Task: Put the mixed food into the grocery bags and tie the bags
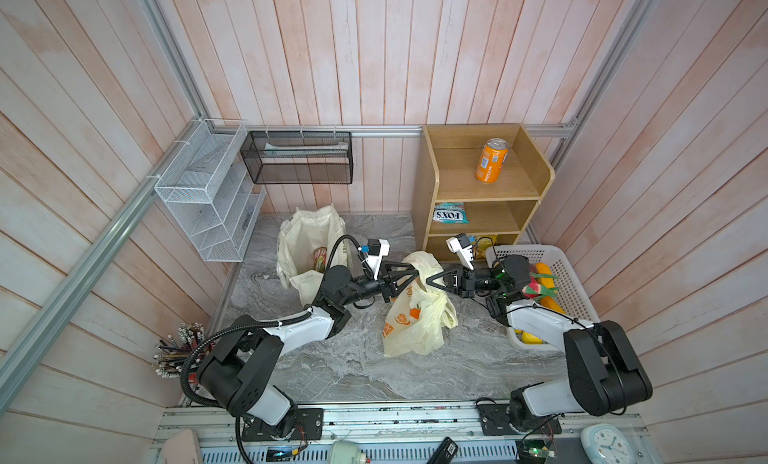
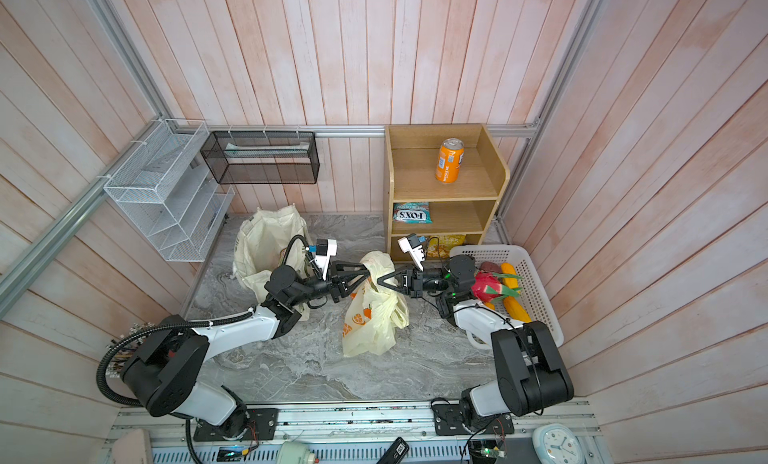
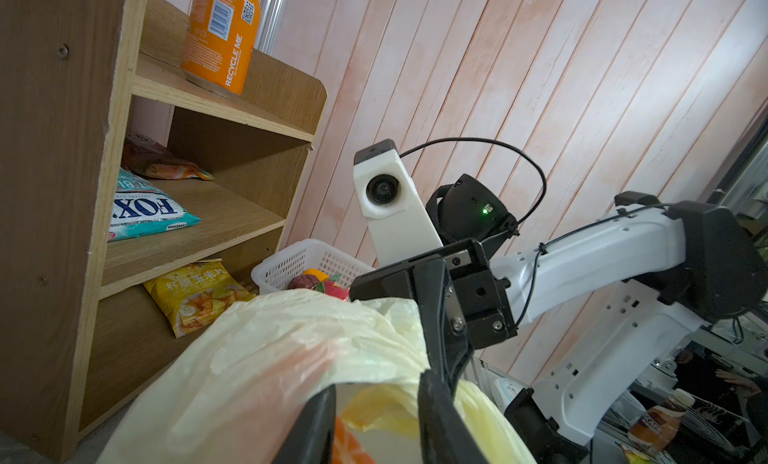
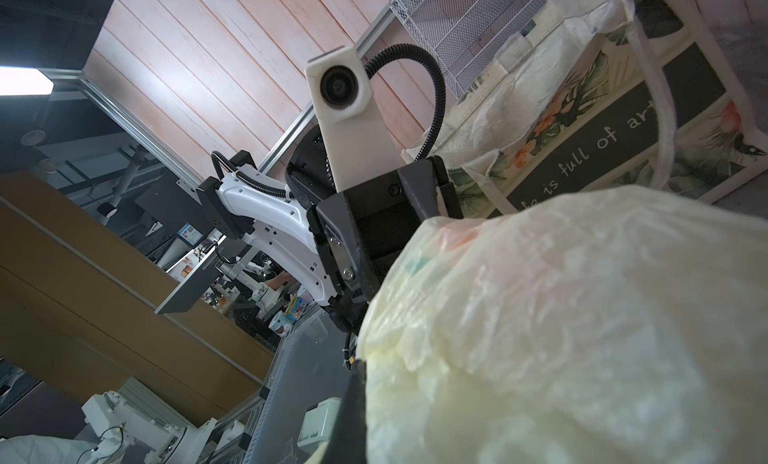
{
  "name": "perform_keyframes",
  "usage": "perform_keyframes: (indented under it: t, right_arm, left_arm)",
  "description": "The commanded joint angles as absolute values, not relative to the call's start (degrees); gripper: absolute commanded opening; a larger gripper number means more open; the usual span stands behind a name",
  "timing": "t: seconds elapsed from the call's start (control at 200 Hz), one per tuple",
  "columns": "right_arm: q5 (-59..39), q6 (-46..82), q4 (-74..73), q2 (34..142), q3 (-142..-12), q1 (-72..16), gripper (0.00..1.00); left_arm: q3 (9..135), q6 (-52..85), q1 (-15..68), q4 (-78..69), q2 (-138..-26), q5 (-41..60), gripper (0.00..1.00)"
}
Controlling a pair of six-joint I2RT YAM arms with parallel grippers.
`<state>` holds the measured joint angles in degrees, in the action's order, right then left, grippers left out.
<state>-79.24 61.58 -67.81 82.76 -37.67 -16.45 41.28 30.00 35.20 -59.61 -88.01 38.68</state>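
Plastic carrier bag (image 3: pixel 291 358) sits mid-table, top pinched by right gripper (image 1: pixel 429 282); left gripper (image 1: pixel 414 274) jaws apart beside it. We see no knot yet; canvas tote (image 1: pixel 307 233) open, toy fruits (image 2: pixel 486 287) in basket (image 2: pixel 490 249).

The plastic bag (image 1: pixel 415 329) is set at the counter's (image 1: pixel 332 370) middle. The tote (image 1: pixel 307 237) is placed behind it, at the back left. The shelf unit (image 1: pixel 424 191) is stood in the back right corner, with a can (image 1: pixel 491 160) on its top and a packet (image 1: pixel 451 212) on the shelf below. The basket (image 1: pixel 573 283) is set along the right edge before it, with fruits (image 1: pixel 543 269) inside.
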Motion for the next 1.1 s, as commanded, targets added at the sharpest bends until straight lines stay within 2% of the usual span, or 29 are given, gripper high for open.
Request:
perform_keyframes:
  t: [0.0, 0.305, 1.095]
  right_arm:
    - [-80.43, 62.53, -70.29, 81.91, -39.36, -16.25, 0.0]
    - [-80.4, 59.68, -66.18, 83.71, -39.67, -16.26, 0.0]
    - [-80.12, 59.46, -65.26, 83.5, -39.51, -16.24, 0.0]
  left_arm:
    - [39.02, 29.03, 34.89, -61.33, -88.25, 37.29, 0.35]
    - [33.84, 27.61, 34.81, -64.74, -86.67, 35.52, 0.37]
    - [41.75, 23.18, 36.46, -61.68, -94.27, 41.35, 0.36]
